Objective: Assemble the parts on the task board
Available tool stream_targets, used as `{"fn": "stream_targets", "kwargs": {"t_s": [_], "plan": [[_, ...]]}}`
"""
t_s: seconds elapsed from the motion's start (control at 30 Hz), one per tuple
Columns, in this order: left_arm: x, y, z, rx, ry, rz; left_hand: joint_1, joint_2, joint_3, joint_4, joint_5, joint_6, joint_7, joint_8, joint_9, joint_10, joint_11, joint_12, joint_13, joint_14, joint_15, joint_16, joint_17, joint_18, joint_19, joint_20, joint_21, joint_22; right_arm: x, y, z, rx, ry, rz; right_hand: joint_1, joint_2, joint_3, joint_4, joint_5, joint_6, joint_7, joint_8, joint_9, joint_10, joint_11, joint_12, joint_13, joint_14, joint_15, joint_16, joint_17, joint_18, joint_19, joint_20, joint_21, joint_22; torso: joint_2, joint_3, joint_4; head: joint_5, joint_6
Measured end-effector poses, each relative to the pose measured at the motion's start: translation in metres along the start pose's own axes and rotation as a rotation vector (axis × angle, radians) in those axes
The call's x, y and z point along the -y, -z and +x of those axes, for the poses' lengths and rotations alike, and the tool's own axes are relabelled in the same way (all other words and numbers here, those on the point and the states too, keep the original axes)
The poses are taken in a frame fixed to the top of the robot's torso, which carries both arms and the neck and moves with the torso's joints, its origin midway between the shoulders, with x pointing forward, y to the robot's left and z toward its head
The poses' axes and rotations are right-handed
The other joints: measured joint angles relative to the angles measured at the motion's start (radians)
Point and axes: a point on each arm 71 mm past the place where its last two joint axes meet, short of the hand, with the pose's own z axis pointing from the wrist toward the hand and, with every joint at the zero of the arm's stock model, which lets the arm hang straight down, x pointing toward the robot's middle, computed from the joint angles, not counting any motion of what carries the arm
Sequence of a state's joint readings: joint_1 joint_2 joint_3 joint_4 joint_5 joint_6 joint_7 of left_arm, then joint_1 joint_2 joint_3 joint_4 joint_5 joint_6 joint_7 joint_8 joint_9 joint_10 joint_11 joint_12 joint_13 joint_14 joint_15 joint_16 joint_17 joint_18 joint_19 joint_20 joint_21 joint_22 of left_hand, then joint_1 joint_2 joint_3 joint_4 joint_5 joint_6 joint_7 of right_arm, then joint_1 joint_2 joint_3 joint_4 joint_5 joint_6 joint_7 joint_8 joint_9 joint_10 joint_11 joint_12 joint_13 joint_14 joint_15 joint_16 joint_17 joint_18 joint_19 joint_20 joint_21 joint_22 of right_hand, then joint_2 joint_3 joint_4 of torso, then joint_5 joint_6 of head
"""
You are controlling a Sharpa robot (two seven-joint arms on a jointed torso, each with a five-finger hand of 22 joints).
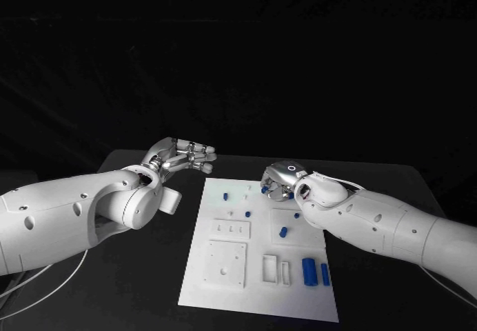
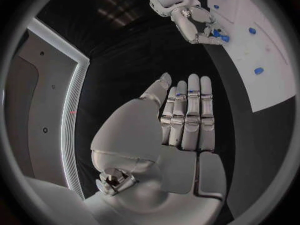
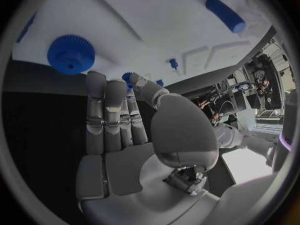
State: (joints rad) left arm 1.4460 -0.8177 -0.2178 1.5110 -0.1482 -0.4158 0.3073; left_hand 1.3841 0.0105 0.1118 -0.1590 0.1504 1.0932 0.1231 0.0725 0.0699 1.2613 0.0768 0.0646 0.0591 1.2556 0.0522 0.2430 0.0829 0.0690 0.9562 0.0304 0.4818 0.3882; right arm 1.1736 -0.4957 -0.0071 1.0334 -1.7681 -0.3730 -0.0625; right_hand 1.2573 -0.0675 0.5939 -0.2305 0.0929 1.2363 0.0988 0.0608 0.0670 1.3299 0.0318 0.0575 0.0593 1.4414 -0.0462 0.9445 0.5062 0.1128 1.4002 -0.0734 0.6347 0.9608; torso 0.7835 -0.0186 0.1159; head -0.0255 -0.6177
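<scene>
head view: we see a white board (image 1: 260, 289) lying on the black table (image 1: 398, 186), running from near us to the far middle. the left hand (image 1: 185, 156) hangs over the table just off the board's far left corner, apart from it. in the left wrist view this hand (image 2: 181, 120) has its fingers straight, side by side, and holds nothing. the right hand (image 1: 281, 181) is at the board's far right corner, fingers curled down onto a small blue part (image 1: 265, 189). in the right wrist view a blue part (image 3: 130, 78) shows at the fingertips (image 3: 139, 83), between thumb and finger; we cannot tell how firm the pinch is. a blue gear (image 3: 70, 54) lies on the board just beyond. two blue cylinders (image 1: 316, 272) lie side by side at the near right of the board, and smaller blue parts (image 1: 283, 231) sit around its middle.
</scene>
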Motion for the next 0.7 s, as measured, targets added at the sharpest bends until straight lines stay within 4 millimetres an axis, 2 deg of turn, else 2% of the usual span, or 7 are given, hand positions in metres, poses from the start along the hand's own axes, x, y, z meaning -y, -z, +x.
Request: {"fn": "stream_targets", "kwargs": {"t_s": [0.4, 0.7], "plan": [[0.001, -0.003, 0.003, -0.004, -0.001, 0.002, 0.0, 0.0, 0.0, 0.0, 0.0, 0.0, 0.0, 0.0, 0.0, 0.0, 0.0, 0.0, 0.0, 0.0, 0.0, 0.0, 0.0, 0.0, 0.0, 0.0, 0.0, 0.0, -0.024, -0.019, -0.013, 0.106, 0.005, 0.016, 0.005, -0.005, 0.014, 0.006, -0.008, 0.001, -0.001, 0.0, 0.0, 0.002, -0.002, 0.0, 0.0, -0.003, -0.004, 0.003, 0.0, -0.007, 0.004, -0.004, -0.043, 0.058, 0.004, -0.0019, 0.0035, 0.012, 0.021], [0.004, -0.006, 0.008, -0.014, -0.001, 0.009, 0.0, 0.0, 0.0, 0.0, 0.0, 0.0, 0.0, 0.0, 0.0, 0.0, 0.0, 0.0, 0.0, 0.0, 0.0, 0.0, 0.0, 0.0, 0.0, 0.0, 0.0, 0.0, -0.031, -0.03, -0.014, 0.122, 0.025, 0.039, 0.005, -0.005, 0.014, 0.006, -0.009, 0.006, 0.0, -0.004, 0.0, 0.003, -0.003, 0.0, 0.0, -0.003, -0.004, 0.003, -0.001, -0.013, 0.023, -0.004, -0.089, 0.107, 0.007, -0.0057, 0.0085, 0.01, 0.023]]}}
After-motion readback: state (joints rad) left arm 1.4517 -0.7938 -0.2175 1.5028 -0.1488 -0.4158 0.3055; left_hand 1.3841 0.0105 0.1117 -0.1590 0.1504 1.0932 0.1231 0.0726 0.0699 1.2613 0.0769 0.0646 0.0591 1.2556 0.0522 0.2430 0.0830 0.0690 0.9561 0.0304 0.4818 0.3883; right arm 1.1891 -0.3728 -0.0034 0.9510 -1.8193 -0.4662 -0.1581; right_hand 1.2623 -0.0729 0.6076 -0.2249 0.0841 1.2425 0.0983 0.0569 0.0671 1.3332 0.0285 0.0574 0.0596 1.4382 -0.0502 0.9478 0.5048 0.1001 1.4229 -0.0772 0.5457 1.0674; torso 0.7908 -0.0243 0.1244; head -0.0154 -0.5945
